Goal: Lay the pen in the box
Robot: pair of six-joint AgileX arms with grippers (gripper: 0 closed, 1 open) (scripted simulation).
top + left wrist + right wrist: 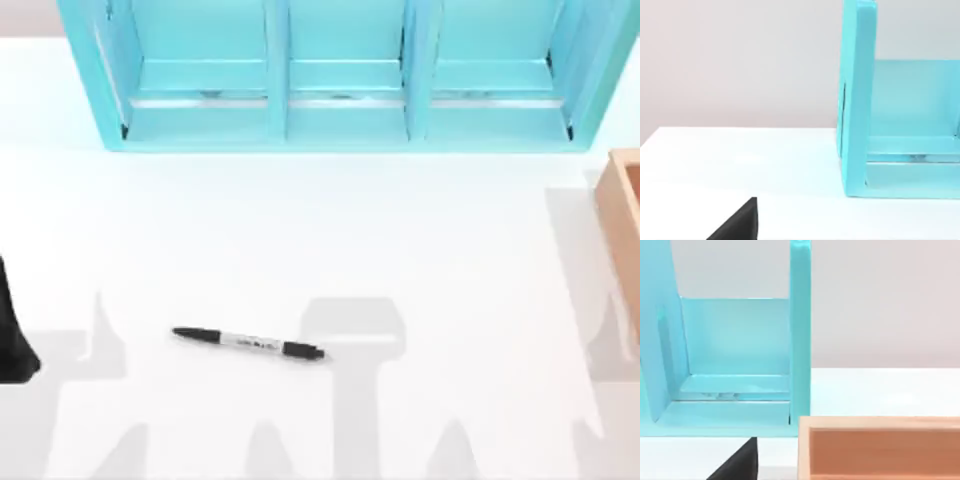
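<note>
Your pen [249,343] lies flat on the white worktop [300,240], near the front. It has small dark print, too tiny to read. Farther back, the box [622,215] sits at the right edge, and the blue shelf [340,75] stands behind.

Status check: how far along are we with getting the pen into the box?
Nothing looks done yet. The pen lies flat on the white table, toward the top view's left of centre, untouched. The wooden box sits at the table's right edge, near the turquoise shelf unit. Nothing is in hand. Still left: grasp the pen, carry it right, lay it in the box.
</note>
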